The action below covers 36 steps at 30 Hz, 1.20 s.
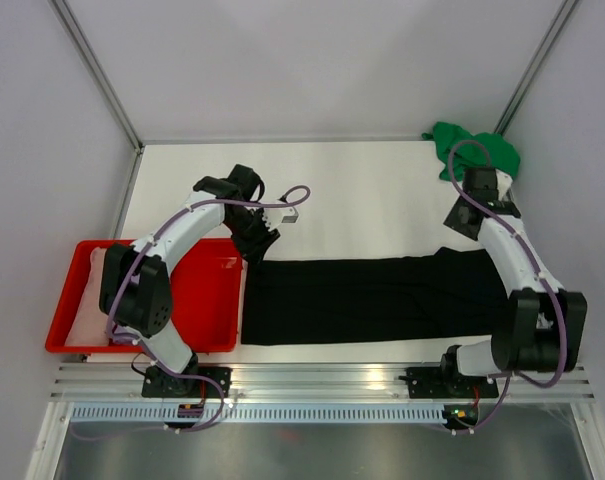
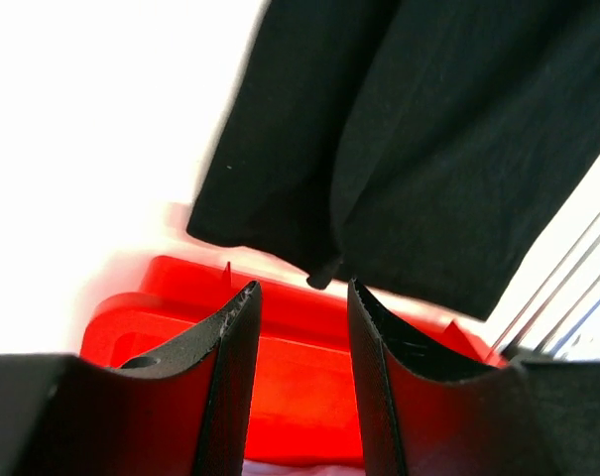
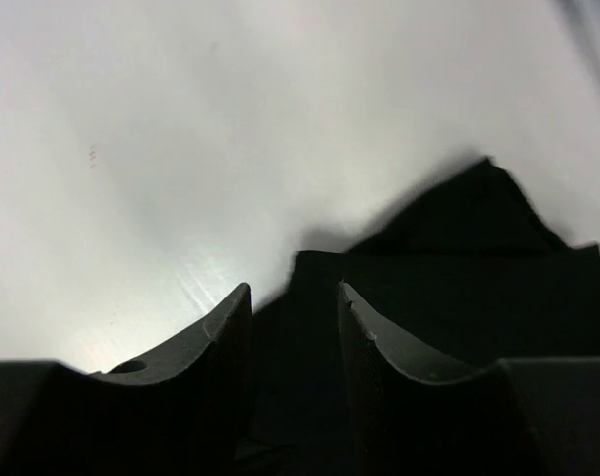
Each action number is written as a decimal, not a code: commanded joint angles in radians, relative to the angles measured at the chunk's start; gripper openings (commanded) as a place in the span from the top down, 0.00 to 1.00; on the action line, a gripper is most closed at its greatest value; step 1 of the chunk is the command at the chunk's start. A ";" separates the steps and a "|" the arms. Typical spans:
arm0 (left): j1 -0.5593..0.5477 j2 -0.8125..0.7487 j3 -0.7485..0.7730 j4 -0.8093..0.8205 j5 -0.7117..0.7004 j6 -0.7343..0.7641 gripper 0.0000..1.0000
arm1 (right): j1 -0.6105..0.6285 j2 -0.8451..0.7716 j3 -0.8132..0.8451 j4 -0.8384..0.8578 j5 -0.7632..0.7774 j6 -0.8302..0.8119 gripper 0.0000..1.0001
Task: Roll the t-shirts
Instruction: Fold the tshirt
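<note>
A large black t-shirt (image 1: 372, 300) lies on the white table as a long flat band, running left to right near the front. My left gripper (image 1: 257, 240) hovers over its far left corner, beside the tray. In the left wrist view the left gripper (image 2: 301, 297) is open, with only red tray showing between the fingers and the black t-shirt (image 2: 428, 129) beyond them. My right gripper (image 1: 469, 222) is at the band's far right corner. In the right wrist view the right gripper (image 3: 295, 293) is open over the black t-shirt (image 3: 458, 258). A green t-shirt (image 1: 472, 148) lies crumpled at the back right.
A red tray (image 1: 207, 290) sits at the left front against the black shirt's left end, with a pale pink t-shirt (image 1: 87, 295) in its left part. Grey walls close in the table on three sides. A metal rail (image 1: 322, 380) runs along the front edge.
</note>
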 commanded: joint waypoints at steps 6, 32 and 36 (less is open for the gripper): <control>0.003 -0.105 -0.088 0.109 0.007 -0.218 0.54 | 0.167 0.205 0.165 -0.022 0.028 -0.040 0.60; -0.001 0.079 -0.110 0.197 -0.077 -0.183 0.54 | 0.264 0.168 -0.091 0.075 -0.173 -0.021 1.00; -0.006 0.106 -0.125 0.206 -0.082 -0.192 0.54 | 0.267 0.164 -0.112 0.035 -0.182 -0.009 1.00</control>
